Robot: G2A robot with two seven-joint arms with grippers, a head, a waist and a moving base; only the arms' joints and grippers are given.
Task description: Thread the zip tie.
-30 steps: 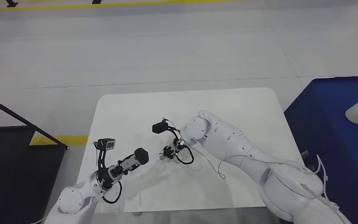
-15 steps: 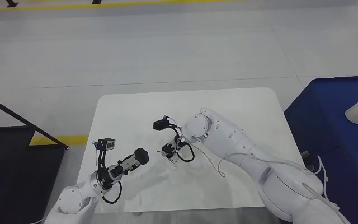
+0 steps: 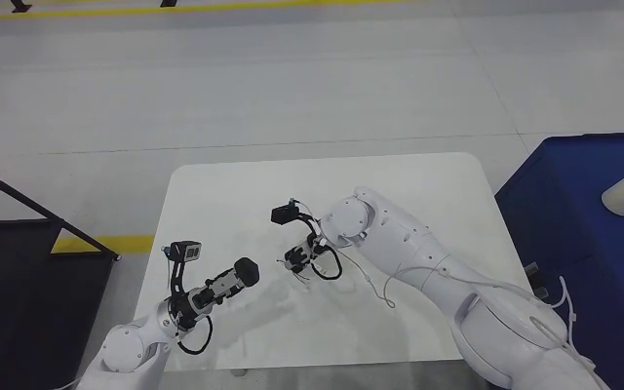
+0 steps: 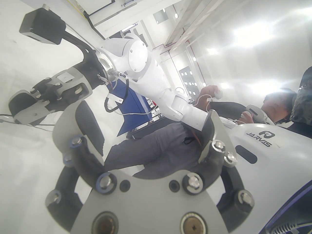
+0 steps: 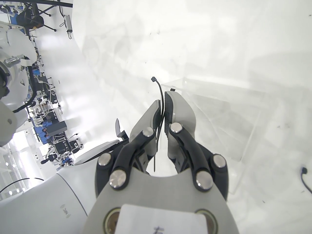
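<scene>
A thin black zip tie [image 5: 159, 103] is pinched between the fingers of my right gripper [image 5: 162, 102], which is shut on its strap. The tie's square head [image 5: 153, 79] sticks out beyond the fingertips and the tail runs back toward the palm. In the top view the right gripper [image 3: 295, 260] hangs low over the middle of the white table [image 3: 409, 185]. My left gripper [image 4: 148, 127] is open with nothing between its fingers; it sits near the table's front left [image 3: 244, 272], pointing at the right gripper [image 4: 31, 105].
A clear plastic box [image 5: 219, 120] stands on the table just beyond the right gripper. A second small black zip tie piece [image 5: 303, 171] lies farther off on the table. A blue cabinet [image 3: 570, 205] stands to the table's right.
The right wrist has shifted slightly to the right and turned a little, and the gripper has just closed on the zip tie. The left arm has not moved.
</scene>
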